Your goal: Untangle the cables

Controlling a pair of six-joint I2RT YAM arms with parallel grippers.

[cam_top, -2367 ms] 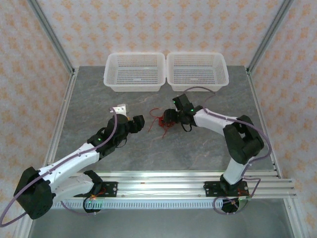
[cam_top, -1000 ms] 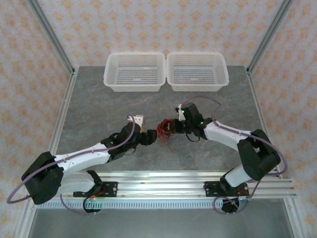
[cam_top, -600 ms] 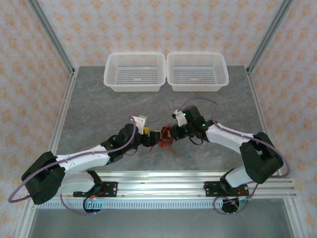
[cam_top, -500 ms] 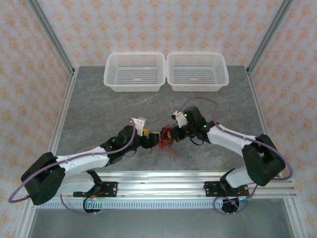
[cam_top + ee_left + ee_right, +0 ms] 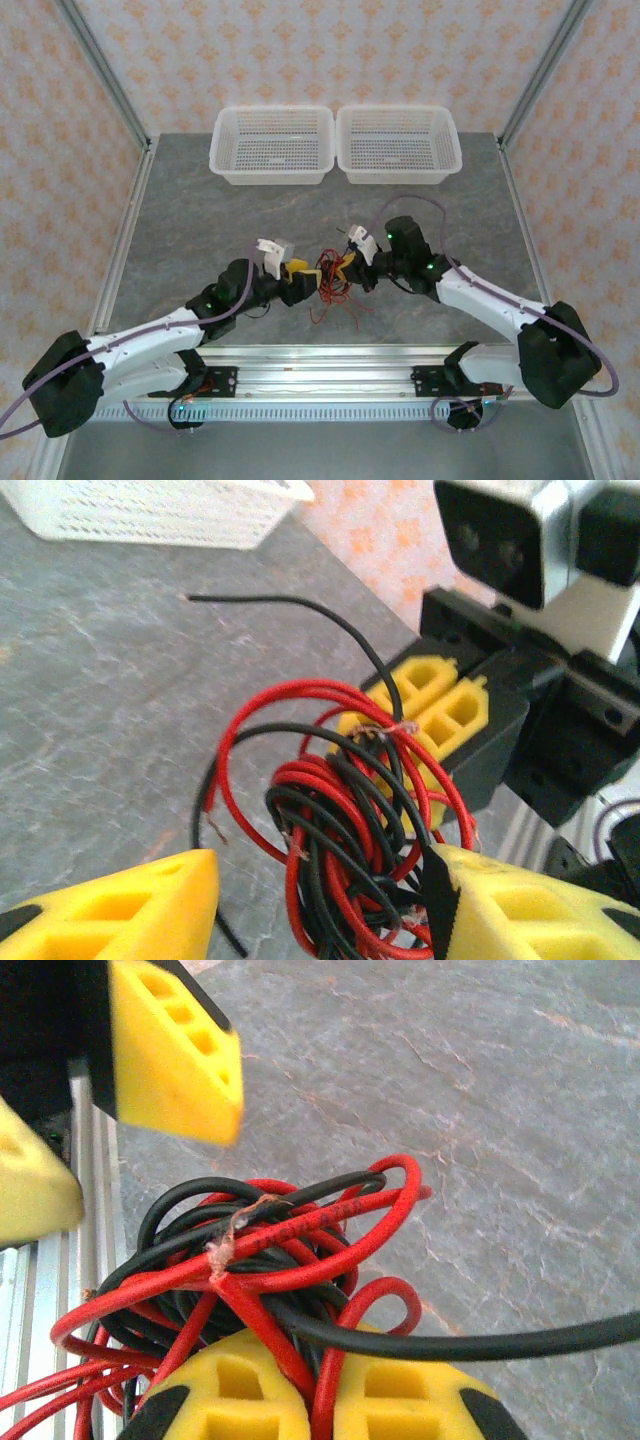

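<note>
Right gripper (image 5: 320, 1392): jaws shut on the cables (image 5: 265, 1250), a red strand pinched between its yellow pads (image 5: 235, 1400). We place the knot just beyond the rail (image 5: 330, 362), about midway along it, seemingly lifted off the table (image 5: 200, 200). Left gripper (image 5: 318, 900): jaws apart, just short of the same knot; both pads stand clear of the wires.

Risks, as we judge them:
- If the left bites the whole clump rather than one strand, pulling apart tightens the knot instead of loosening it.
- The two grippers sit very near each other, so fingers may collide.
- Thin wire may slip from the right pads under tension.
- Loose red ends hang toward the rail and may snag.
</note>
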